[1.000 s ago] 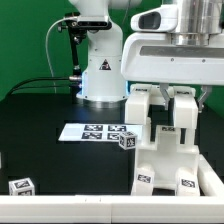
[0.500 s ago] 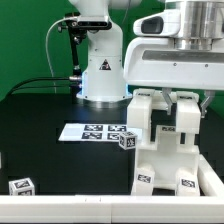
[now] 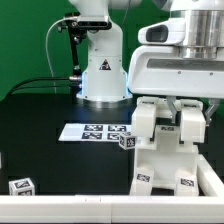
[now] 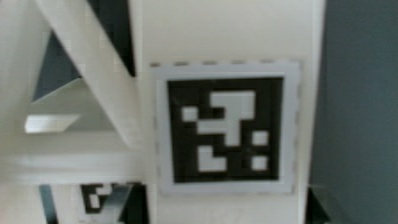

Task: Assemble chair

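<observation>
The chair (image 3: 165,165) is being seen low on the exterior view's right, on the black table (image 3: 50,160), with the gripper (image 3: 166,116) being held close down over its top (jaw partly open, its fingers gripping the chair). The wrist view is being filled by a tagged white slab (image 4: 222,130) beside a diagonal brace (image 4: 71,80).

White robot arm, smooth-shelled, with black cabling and a boxy pale head

The arm (image 3: 100,62) rises from a rounded white pedestal with a small black triangle on its front and a dark ring at its foot. Thin black cables (image 3: 68,26) loop beside its column. The gripper (image 3: 168,125) has a pale grey-white box body and blocky white fingers (image 3: 192,117).
</observation>
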`<action>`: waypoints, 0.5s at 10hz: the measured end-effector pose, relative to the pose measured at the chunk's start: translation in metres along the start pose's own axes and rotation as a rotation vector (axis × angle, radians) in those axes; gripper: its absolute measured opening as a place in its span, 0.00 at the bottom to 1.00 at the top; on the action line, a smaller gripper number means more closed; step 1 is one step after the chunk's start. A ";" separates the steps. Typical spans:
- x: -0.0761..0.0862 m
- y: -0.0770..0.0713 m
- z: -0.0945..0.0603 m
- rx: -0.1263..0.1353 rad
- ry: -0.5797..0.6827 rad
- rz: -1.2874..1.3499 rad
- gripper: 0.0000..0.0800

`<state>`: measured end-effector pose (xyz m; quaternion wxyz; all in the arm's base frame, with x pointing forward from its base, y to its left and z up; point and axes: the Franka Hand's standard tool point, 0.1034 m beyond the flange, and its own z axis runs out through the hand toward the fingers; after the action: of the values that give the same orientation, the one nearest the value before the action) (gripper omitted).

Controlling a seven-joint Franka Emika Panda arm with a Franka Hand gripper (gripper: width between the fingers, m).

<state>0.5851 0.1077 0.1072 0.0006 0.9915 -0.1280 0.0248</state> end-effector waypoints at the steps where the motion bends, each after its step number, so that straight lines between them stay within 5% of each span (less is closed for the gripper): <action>1: 0.000 0.003 0.003 -0.002 -0.004 0.005 0.36; 5: 0.004 0.004 0.009 -0.003 0.007 0.005 0.36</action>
<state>0.5883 0.1030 0.0989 0.0024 0.9910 -0.1308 0.0281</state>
